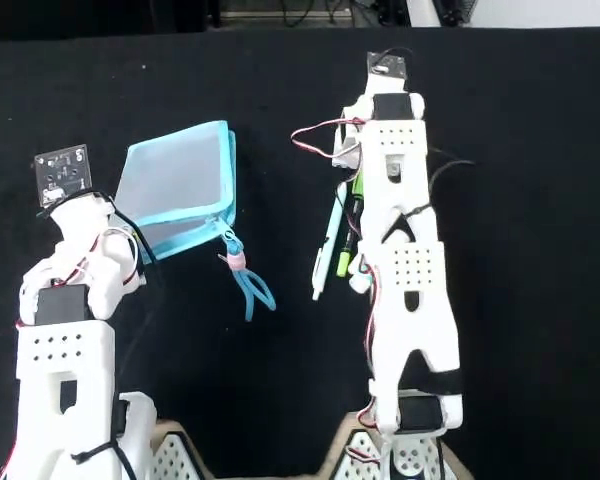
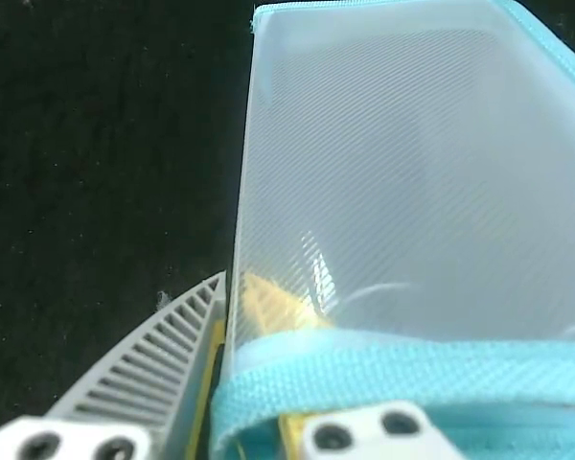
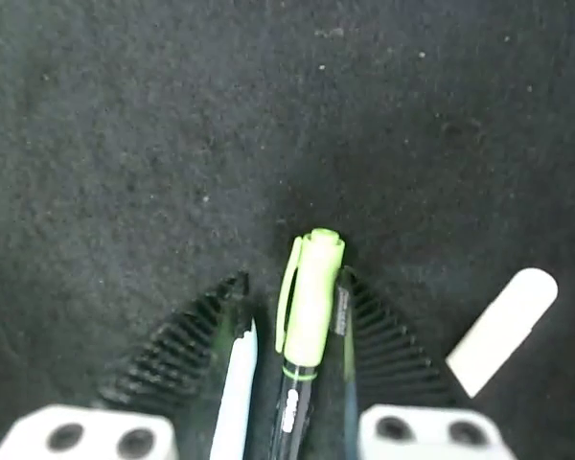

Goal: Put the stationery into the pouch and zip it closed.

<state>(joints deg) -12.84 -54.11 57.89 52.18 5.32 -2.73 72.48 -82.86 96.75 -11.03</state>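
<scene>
The translucent pouch (image 1: pixel 178 185) with cyan trim is held up open-mouthed at the left, and its zipper pull strap (image 1: pixel 245 275) trails toward the middle. My left gripper (image 1: pixel 130 238) (image 2: pixel 244 292) is shut on the pouch (image 2: pixel 402 192) at a corner of its cyan edge. One grey finger (image 2: pixel 163 359) lies outside the pouch and a yellow pad shows through the plastic. My right gripper (image 3: pixel 295 278) (image 1: pixel 355 190) is part open around three pens on the cloth: a green highlighter (image 3: pixel 310 297) (image 1: pixel 345 258), a white pen (image 3: pixel 238 383) (image 1: pixel 327 245) and a dark pen (image 3: pixel 342 321). A white eraser (image 3: pixel 503 331) lies beside them.
Black cloth (image 1: pixel 520 200) covers the table, with open room to the right and between the arms. The arm bases stand at the near edge.
</scene>
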